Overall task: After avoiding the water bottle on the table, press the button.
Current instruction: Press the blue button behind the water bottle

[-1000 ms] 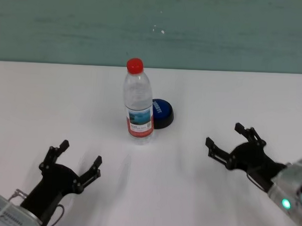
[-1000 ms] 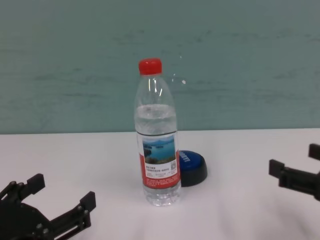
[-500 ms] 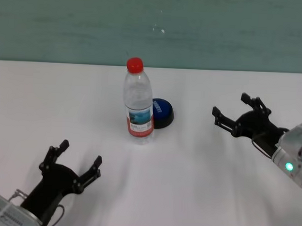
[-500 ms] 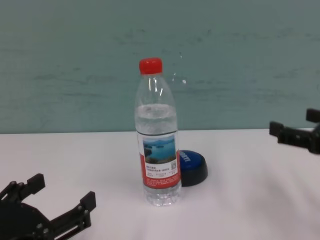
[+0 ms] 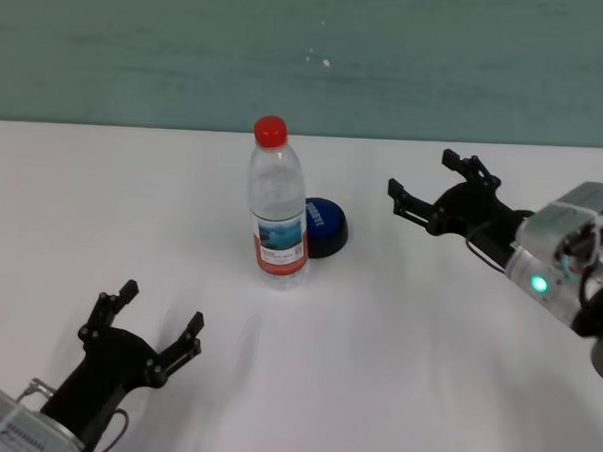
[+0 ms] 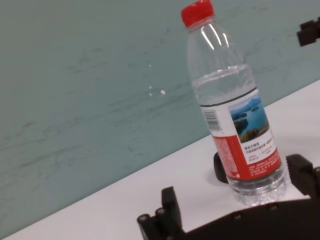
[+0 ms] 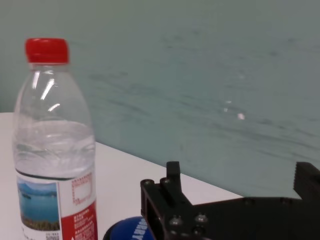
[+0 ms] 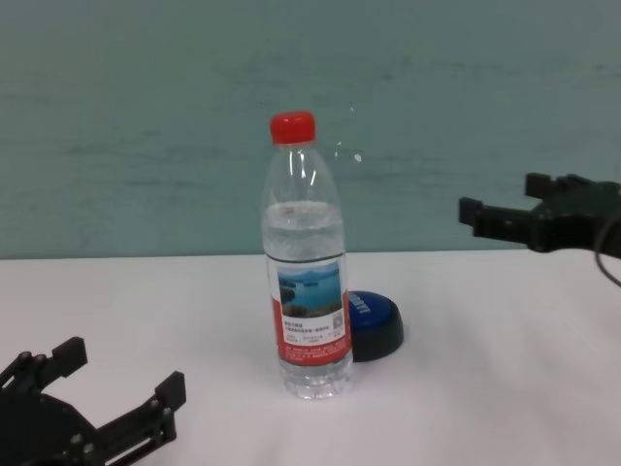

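A tall clear plastic water bottle (image 5: 277, 205) with a red screw cap and a lake-photo label above a red band stands upright on the plain white bench (image 5: 375, 369), roughly at its middle. Water fills it to just above the label. Directly behind it and slightly toward the robot's right sits the low round button (image 5: 324, 225), with a blue dome top bearing small white lettering on a black base; in the head view its left edge is hidden by the bottle, so whether the two touch cannot be told, but they are just beside each other.

The right tool (image 5: 430, 190) is raised above the bench to the right of the button, at about the height of the bottle's shoulder in the chest view, with its black fingers spread wide and holding nothing. It points toward the bottle and button, and is well apart from both. Its wrist view looks past its own fingers (image 7: 167, 197) at the bottle's upper half and a sliver of the blue dome.

The left tool (image 5: 157, 325) is parked low near the front left of the bench, fingers spread and empty, well apart from the bottle. Its wrist view shows the bottle upright with the button's black base peeking out behind it.

A teal wall (image 5: 309, 56) rises behind the bench.
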Tool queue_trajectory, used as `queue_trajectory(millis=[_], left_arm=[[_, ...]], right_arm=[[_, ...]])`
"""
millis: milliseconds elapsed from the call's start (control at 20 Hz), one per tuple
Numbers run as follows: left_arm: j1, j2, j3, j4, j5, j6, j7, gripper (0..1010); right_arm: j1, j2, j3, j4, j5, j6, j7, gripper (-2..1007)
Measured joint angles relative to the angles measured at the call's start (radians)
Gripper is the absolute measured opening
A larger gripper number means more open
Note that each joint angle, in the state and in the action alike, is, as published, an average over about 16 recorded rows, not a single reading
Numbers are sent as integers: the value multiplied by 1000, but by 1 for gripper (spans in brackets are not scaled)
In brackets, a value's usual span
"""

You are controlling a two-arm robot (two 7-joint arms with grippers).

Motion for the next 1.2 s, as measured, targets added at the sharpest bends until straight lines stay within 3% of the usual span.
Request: queue_trajectory(millis=[550,1200], left_arm=[[0,0,0,0,0,0,0,1000],[0,0,0,0,0,0,0,1000]], right_arm=[[164,-52,-76,178,-10,-16,38,1004],[262,-95,-114,345,-23,-44,64,1004]])
